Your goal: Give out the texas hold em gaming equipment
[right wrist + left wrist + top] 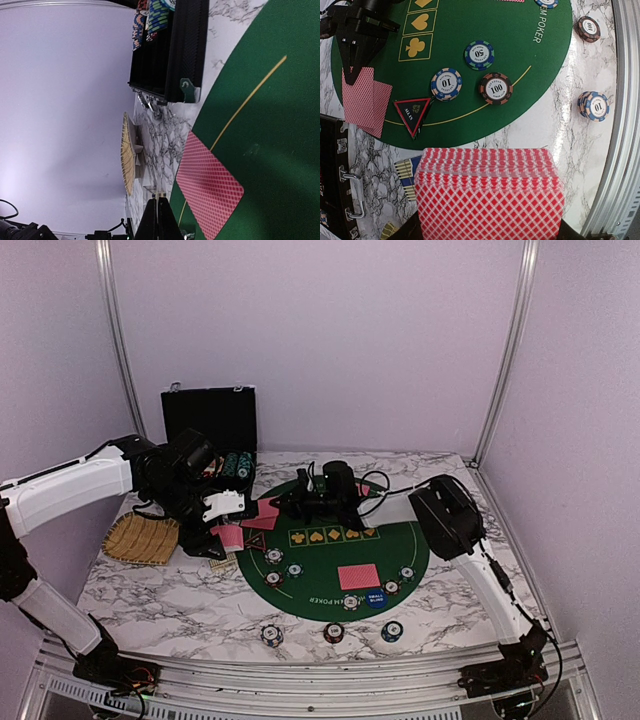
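Observation:
My left gripper (489,227) holds a thick deck of red-backed playing cards (490,195), held above the marble just off the green mat (470,122); in the top view it (222,530) is at the mat's left edge. Past the deck lie a red-edged triangle (413,114), two cards (366,100) and chips marked 10 (446,84), 50 (479,55) and 100 (496,88). My right gripper (158,215) is shut with nothing seen between its fingertips, low beside a card (210,190). A blue small blind disc (375,599) and a card (359,576) lie on the mat's near side.
An open black case (210,420) holding chips (237,466) stands at the back left. The woven straw tray (143,538) lies left of my left gripper. Three chip stacks (272,635) (334,632) (392,631) sit on the marble near the front rail. A striped box (407,172) lies beside the deck.

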Robot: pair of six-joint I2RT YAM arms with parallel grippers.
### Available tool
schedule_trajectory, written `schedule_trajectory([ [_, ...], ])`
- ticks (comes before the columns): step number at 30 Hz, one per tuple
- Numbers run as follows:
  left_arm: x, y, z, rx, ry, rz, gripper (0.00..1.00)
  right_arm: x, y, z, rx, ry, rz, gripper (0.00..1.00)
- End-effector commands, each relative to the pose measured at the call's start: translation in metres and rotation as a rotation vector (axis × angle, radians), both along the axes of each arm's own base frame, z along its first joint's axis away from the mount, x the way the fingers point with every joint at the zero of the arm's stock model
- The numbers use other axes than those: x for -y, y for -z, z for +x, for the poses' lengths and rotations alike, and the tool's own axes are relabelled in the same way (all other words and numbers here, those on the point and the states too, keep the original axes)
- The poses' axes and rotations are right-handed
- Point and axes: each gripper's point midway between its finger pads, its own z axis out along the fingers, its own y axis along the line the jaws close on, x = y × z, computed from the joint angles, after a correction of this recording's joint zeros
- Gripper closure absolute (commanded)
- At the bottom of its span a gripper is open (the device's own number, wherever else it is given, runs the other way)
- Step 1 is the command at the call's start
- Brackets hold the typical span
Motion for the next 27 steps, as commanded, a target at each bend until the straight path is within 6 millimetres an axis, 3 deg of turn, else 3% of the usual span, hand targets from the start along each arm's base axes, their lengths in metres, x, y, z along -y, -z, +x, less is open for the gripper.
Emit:
schedule_trajectory([
  [1, 0.000, -0.008, -0.006, -0.006, 0.012, -0.023, 0.84, -0.009, 0.008, 0.017, 0.033, 0.059, -0.034, 1.00],
  [9, 0.001, -0.008, -0.007, -0.011, 0.013, -0.027, 0.84, -0.009, 0.025, 0.030, 0.059, 0.113, -0.106, 1.00],
  [19, -0.003, -0.005, -0.007, -0.004, 0.014, -0.011, 0.84, -0.004, 0.039, 0.020, 0.074, 0.088, -0.251, 0.55],
  [27, -0.002, -0.007, -0.008, -0.006, 0.010, -0.017, 0.84, 0.001, 0.027, 0.012, 0.140, 0.076, -0.358, 0.35],
])
